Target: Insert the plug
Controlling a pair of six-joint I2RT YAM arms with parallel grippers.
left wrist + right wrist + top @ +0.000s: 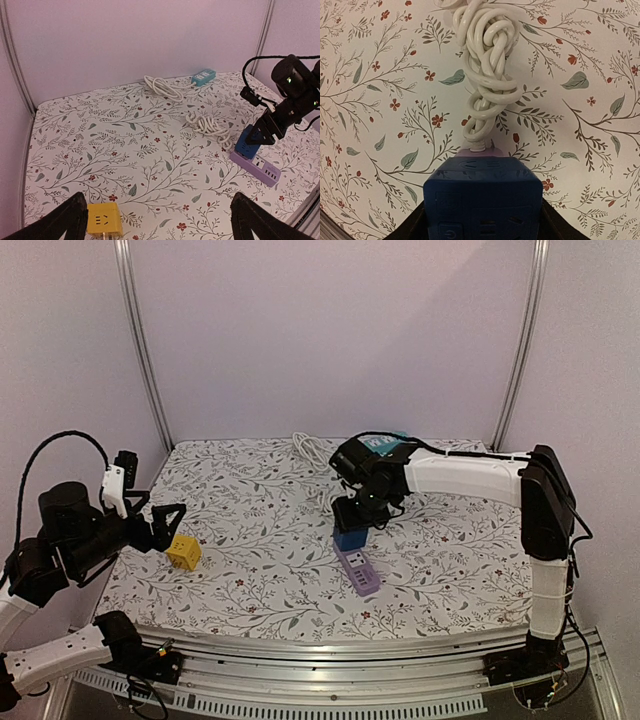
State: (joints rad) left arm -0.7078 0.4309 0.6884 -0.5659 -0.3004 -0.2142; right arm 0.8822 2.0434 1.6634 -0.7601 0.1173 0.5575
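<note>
A blue cube plug [350,537] sits on the far end of a purple power strip [361,571] in the middle of the table. My right gripper [360,515] is shut on the blue plug from above; in the right wrist view the plug [482,200] fills the space between the fingers, with the strip's purple end [477,149] just beyond it. The plug [247,141] and the strip [260,169] also show in the left wrist view. My left gripper [165,527] is open and empty, beside a yellow cube plug [184,552].
The strip's coiled white cord [485,75] lies beyond the blue plug. A second white cord [162,87] and a teal power strip [203,77] lie at the far edge. The yellow plug [104,219] sits just inside my left finger [60,220].
</note>
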